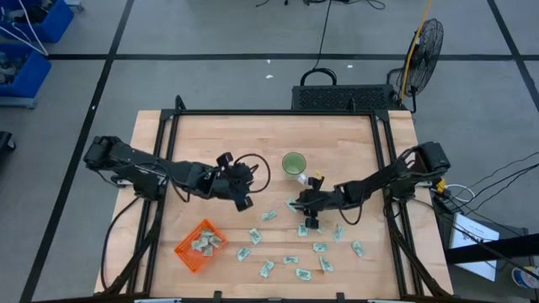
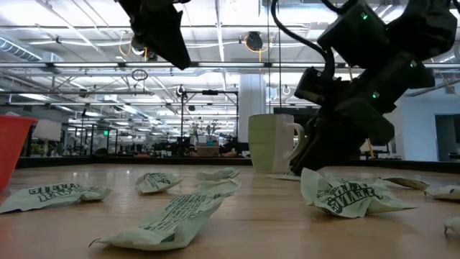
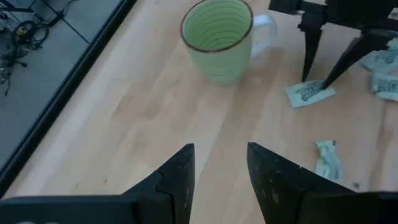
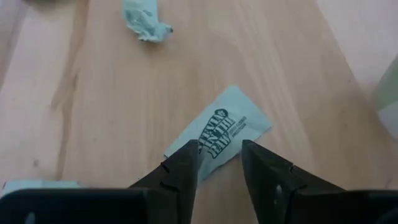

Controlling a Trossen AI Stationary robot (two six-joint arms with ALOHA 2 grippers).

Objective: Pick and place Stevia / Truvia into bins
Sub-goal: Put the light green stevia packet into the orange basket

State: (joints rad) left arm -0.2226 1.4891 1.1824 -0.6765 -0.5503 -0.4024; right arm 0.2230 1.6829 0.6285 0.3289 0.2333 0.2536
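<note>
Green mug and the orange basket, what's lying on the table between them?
High view: only the left gripper hangs over bare wood between green mug and orange basket.

White-green sachets (image 1: 290, 260) lie scattered lower centre-right of the high view; orange basket (image 1: 200, 246) lower left holds a few.

The wooden table (image 1: 278, 143) stands on a grey floor (image 1: 219, 34) crossed by dark lines. Beyond the table's far edge sits a black perforated case (image 1: 341, 97) with a handle, a round fan (image 1: 427, 42) just beside it, and blue bins (image 1: 25, 50) farther off. Behind the table, a large hall shows ceiling strip lights (image 2: 215, 32) and metal beams.
</note>
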